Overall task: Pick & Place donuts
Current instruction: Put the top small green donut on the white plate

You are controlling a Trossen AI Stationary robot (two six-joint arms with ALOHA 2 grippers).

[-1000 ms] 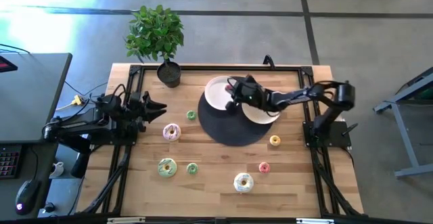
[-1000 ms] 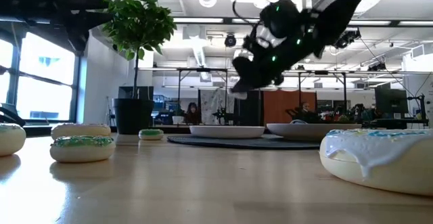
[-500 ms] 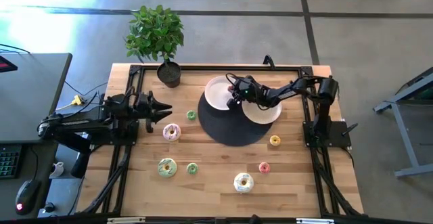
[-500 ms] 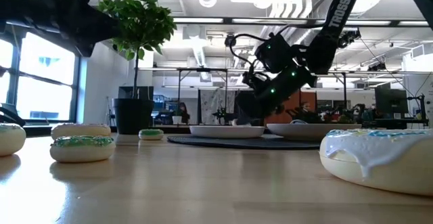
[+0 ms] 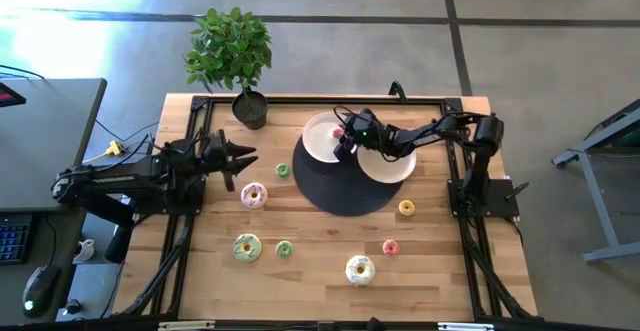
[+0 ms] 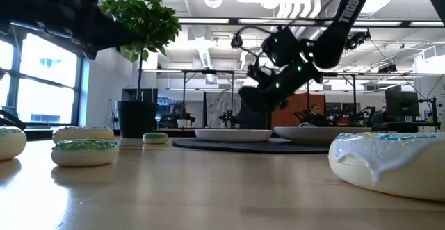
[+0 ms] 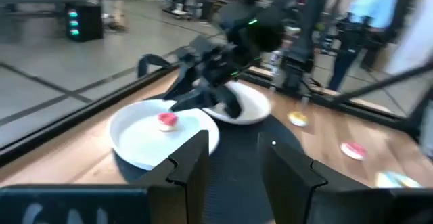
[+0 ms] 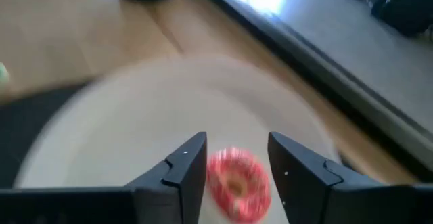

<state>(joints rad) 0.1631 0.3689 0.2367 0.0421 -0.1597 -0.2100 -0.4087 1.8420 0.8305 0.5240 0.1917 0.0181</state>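
Note:
A small red donut [image 8: 237,183] lies flat on the far-left white plate [image 5: 315,141], which sits on a dark round mat [image 5: 345,196]. My right gripper [image 8: 237,141] hangs open just above the donut, one finger to each side, touching nothing. The left wrist view shows that donut [image 7: 167,120] lying alone on the plate. My left gripper [image 5: 250,159] stands open at the table's left, above a pink donut [image 5: 253,195]. Other donuts lie on the wood: small green [image 5: 283,170], large green [image 5: 246,246], white [image 5: 359,268], yellow [image 5: 405,208].
A second white plate [image 5: 388,163] overlaps the mat's right side. A potted plant [image 5: 232,56] stands at the far-left corner. More small donuts lie near the front, one green [image 5: 284,249] and one red [image 5: 390,247]. Black rails run along the table's edges.
My right gripper has come down onto the far-left plate and let go of the red donut, which now lies on the plate. My left gripper has crept toward the table's right edge.

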